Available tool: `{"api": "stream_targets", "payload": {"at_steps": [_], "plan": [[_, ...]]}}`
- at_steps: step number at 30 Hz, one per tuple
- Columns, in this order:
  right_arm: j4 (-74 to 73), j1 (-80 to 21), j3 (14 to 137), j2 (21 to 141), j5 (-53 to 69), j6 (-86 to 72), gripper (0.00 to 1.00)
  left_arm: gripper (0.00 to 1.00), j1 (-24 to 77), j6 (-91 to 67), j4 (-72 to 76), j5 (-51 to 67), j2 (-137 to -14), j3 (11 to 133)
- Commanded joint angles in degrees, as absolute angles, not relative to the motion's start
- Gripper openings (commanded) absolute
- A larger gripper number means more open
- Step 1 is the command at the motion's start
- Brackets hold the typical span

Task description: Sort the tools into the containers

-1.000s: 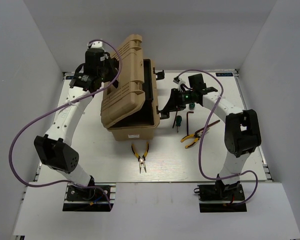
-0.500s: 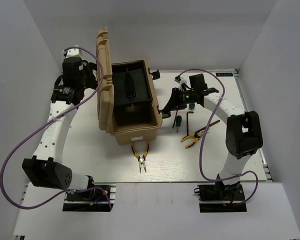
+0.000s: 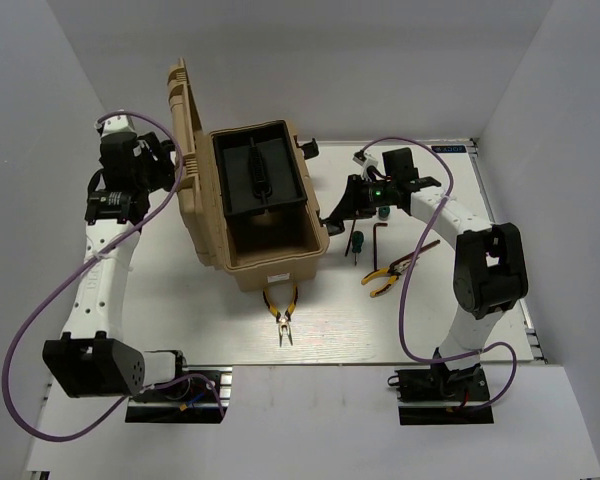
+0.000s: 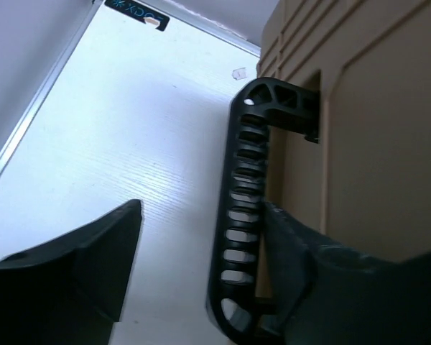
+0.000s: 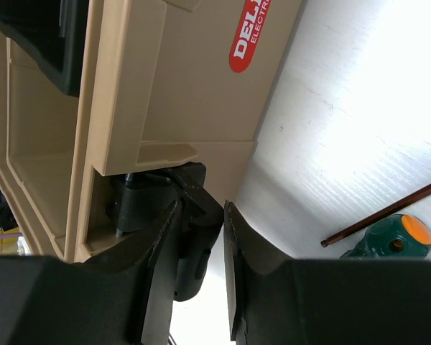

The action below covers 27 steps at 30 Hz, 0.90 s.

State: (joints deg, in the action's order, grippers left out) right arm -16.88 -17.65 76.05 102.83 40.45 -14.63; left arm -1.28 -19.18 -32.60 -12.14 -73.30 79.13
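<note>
**Step in hand (my reading):** opening the container, last part. No tool is sorted yet.

**Tools, nearest first:**
- One pair of pliers (image 3: 280, 318) lies on the table (image 3: 180, 310) just in front of the toolbox (image 3: 272, 272).
- The second pliers (image 3: 388, 273), a green screwdriver (image 3: 358, 240) and a hex key (image 3: 381, 236) lie to the right of the box, all outside it.

**Right gripper (image 3: 337, 213):** the jaws are drawn close together and pinch the black latch (image 5: 140, 201) on the box's right wall. I judge this to be a bracing grip.

**Left gripper (image 4: 197, 233), farthest out:** the fingers are spread wide. The lid's black handle (image 4: 241, 180) sits between them, close against the right finger, and is not clamped. The lid (image 3: 185, 140) stands upright on the box's left side, and the black tray (image 3: 260, 175) inside is exposed.

**Next move calls for:**
1. Clear the left arm from the lid without nudging it shut.
2. Let go of the latch.
3. Take the nearest pliers by the handles.
</note>
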Motion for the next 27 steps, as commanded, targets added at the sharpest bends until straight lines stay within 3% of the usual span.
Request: {"api": "stream_targets", "payload": {"at_steps": [1,10,17,20,23,27], "plan": [[-21.8,-15.1,74.4,100.6,38.1,-11.2,0.00,0.79,-6.3,-19.9,-30.0,-26.2,-70.2,81.2],[-22.0,-15.0,74.4,100.6,38.6,-11.2,0.00,1.00,-7.6,-27.5,-40.3,-38.8,-64.7,91.4],[-22.2,-15.3,74.4,101.1,38.8,-11.5,0.00,1.00,-7.6,-34.4,-43.8,-38.9,-59.0,90.9],[-22.1,-15.4,74.4,101.0,38.8,-11.5,0.00,1.00,-7.6,-34.9,-43.8,-32.6,-58.4,91.4],[-22.5,-15.5,75.1,100.9,39.3,-11.0,0.00,1.00,-6.9,-31.2,-37.7,-14.7,-57.9,91.4],[-22.9,-15.6,75.1,100.9,41.0,-10.7,0.00,0.89,-6.2,-25.3,-27.2,6.1,-57.9,90.9]]}}
